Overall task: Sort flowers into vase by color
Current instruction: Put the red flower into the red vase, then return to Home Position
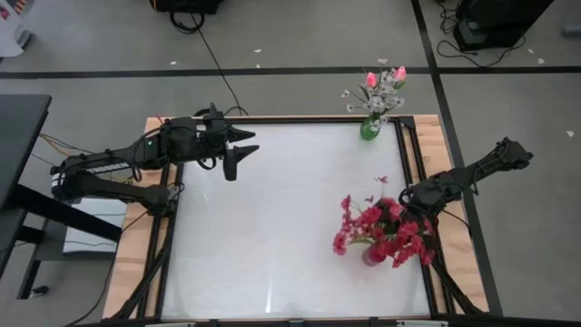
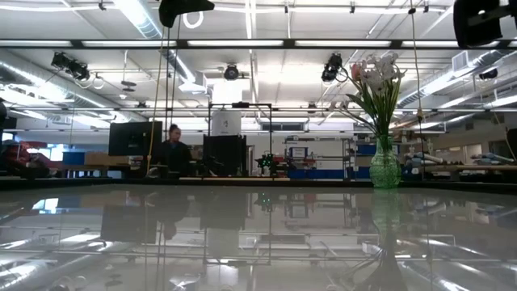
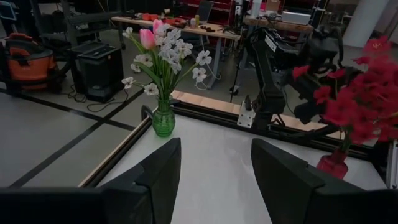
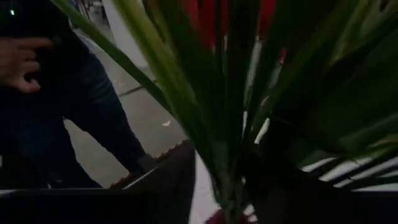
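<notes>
1. No words, numbers or brand names can be read in any of the pictures.
2. Small marks can be seen on the far shelves and machines in the low view, but they are too tiny to be read.

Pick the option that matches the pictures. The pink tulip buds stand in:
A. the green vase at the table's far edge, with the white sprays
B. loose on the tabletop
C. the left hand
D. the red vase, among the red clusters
A: the pink tulip buds rise with the white sprays from the green vase, apart from the red clusters.
</notes>
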{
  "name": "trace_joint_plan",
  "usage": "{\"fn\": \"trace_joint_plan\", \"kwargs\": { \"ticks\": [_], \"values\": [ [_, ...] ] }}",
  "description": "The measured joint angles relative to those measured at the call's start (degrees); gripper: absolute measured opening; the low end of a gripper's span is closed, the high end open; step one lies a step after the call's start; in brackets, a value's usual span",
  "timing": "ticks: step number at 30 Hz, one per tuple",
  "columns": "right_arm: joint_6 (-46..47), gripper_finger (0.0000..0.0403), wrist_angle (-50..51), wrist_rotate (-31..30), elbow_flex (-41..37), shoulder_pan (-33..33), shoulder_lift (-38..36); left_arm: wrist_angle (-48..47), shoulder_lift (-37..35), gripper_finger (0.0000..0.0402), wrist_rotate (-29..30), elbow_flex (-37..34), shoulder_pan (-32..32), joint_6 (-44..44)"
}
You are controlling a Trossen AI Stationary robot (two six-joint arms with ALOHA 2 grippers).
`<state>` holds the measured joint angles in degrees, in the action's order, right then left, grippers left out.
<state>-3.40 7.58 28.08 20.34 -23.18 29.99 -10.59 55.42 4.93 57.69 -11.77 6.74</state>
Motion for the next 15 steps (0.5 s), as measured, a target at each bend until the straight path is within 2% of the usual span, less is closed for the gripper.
{"fn": "trace_joint_plan", "kwargs": {
  "ticks": [8, 11, 15],
  "values": [
    [5.25, 0.0237, 1.86, 0.34, 0.05, 0.02, -4.61, 0.0, 0.0, 0.0201, -0.01, 0.0, 0.0, 0.0],
    [5.05, 0.0257, 8.85, -0.06, 2.04, 0.02, -6.41, -0.01, 0.0, 0.0201, -0.02, 0.0, 0.0, -0.01],
    [5.88, 0.026, 16.36, -1.33, 5.87, 0.01, -6.76, 0.0, 0.0, 0.0201, 0.0, 0.0, 0.0, 0.0]
  ]
}}
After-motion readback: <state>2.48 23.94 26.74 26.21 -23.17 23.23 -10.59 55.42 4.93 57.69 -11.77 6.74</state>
